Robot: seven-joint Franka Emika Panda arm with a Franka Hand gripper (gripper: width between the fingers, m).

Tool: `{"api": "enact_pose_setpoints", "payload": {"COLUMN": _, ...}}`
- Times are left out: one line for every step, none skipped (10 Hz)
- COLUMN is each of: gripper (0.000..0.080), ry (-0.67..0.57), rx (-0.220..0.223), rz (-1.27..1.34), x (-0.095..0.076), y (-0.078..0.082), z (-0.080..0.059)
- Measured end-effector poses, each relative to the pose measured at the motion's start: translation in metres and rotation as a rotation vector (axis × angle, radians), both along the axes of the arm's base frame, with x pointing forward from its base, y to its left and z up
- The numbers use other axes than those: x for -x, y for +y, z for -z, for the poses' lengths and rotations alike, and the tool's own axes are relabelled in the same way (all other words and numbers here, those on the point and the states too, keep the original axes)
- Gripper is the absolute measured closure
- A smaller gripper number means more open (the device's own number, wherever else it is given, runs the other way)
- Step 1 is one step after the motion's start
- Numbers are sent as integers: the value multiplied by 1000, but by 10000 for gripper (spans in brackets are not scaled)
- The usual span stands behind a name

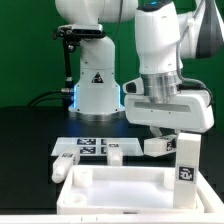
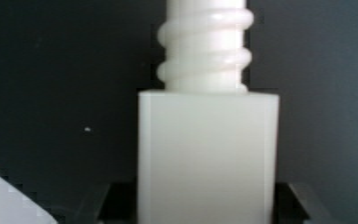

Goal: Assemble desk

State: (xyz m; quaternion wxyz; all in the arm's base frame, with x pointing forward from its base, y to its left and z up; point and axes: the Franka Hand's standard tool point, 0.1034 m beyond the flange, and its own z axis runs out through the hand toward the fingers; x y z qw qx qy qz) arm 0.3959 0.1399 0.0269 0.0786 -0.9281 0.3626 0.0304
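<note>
The desk tabletop (image 1: 125, 187) lies at the front, rimmed side up. One white leg (image 1: 187, 160) with a tag sticker stands upright at its corner on the exterior view's right. My gripper (image 1: 160, 138) hangs behind the tabletop, shut on another white leg (image 1: 159, 146). In the wrist view this leg (image 2: 208, 140) is a square bar with a threaded end (image 2: 211, 45) pointing away from the gripper (image 2: 206, 208). It sits between the dark fingers (image 2: 112, 202), which press on both its sides. Two loose legs (image 1: 66, 160) (image 1: 115, 155) lie behind the tabletop.
The marker board (image 1: 92, 146) lies flat on the black table behind the tabletop. The big white robot base (image 1: 97, 88) with a triangle sticker stands further back. A black stand (image 1: 67, 50) rises at the exterior view's left.
</note>
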Motion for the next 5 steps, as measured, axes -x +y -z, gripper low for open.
{"api": "enact_pose_setpoints", "payload": {"gripper": 514, "ry": -16, "rx": 3, "rz": -111, "x": 1, "y": -1, "z": 1}}
{"api": "enact_pose_setpoints", "payload": {"gripper": 514, "ry": -29, "rx": 12, "rz": -256, "x": 9, "y": -1, "z": 5}}
{"api": "enact_pose_setpoints", "payload": {"gripper": 514, "ry": -37, "rx": 18, "rz": -397, "x": 16, "y": -2, "z": 7}}
{"api": "enact_pose_setpoints", "payload": {"gripper": 514, "ry": -36, "rx": 23, "rz": -477, "x": 21, "y": -3, "z": 9}}
{"api": "enact_pose_setpoints", "payload": {"gripper": 514, "ry": -57, "rx": 32, "rz": -593, "x": 21, "y": -12, "z": 12}}
